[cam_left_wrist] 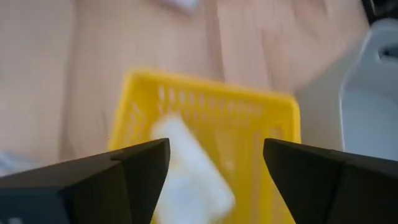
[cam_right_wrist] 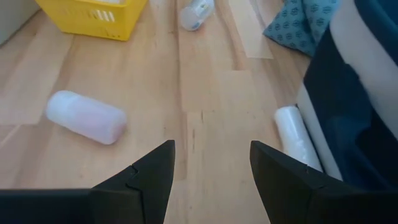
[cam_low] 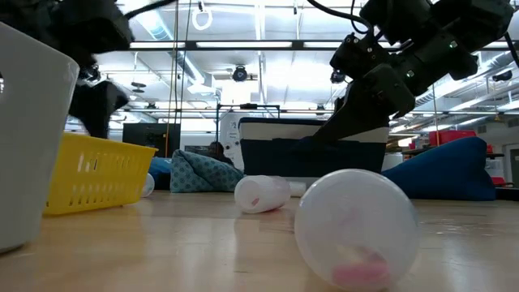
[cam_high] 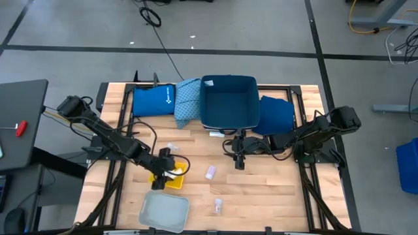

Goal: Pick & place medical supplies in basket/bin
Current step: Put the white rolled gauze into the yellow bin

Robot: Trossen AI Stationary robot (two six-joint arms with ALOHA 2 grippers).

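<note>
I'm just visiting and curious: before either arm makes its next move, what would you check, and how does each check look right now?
1. Left tool open: ok, a wide gap between its fingers.
2. Left tool over the yellow basket: ok.
3. White packet inside the basket: ok, the left wrist view shows it lying there.
4. Right tool open and empty: ok, bare wood shows between its fingers.
5. Next item within the right tool's path: ok, a white vial lies on the table just ahead.
6. Whether the vial will roll when touched: cannot tell; it lies on its side.
</note>
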